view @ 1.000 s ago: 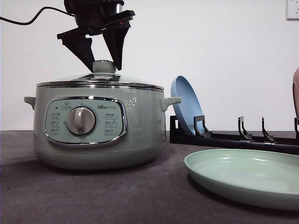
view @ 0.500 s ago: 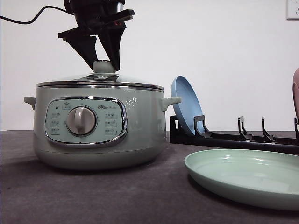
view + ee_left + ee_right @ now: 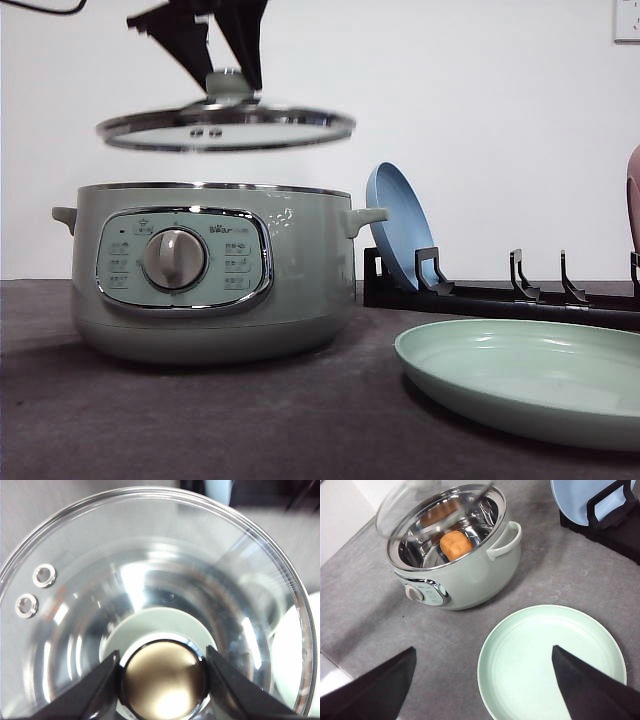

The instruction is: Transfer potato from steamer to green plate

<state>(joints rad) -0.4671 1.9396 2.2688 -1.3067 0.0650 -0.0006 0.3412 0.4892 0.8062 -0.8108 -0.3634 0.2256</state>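
Observation:
The pale green steamer (image 3: 210,270) stands at the left of the table with its top uncovered. My left gripper (image 3: 228,80) is shut on the knob (image 3: 164,680) of the glass lid (image 3: 225,128) and holds it level, well above the pot's rim. Inside the steamer (image 3: 470,575) lies the orange-brown potato (image 3: 456,544). The green plate (image 3: 530,375) sits flat at the front right, bare. My right gripper (image 3: 483,648) hangs open high over the near edge of the green plate (image 3: 550,665), holding nothing.
A blue plate (image 3: 398,225) leans upright in a black dish rack (image 3: 500,295) behind the green plate. A brownish object (image 3: 634,195) shows at the right edge. Grey table surface lies between the pot and the plate.
My left gripper has closed on the lid's knob and lifted the lid straight up off the steamer. The pot and plates have not moved.

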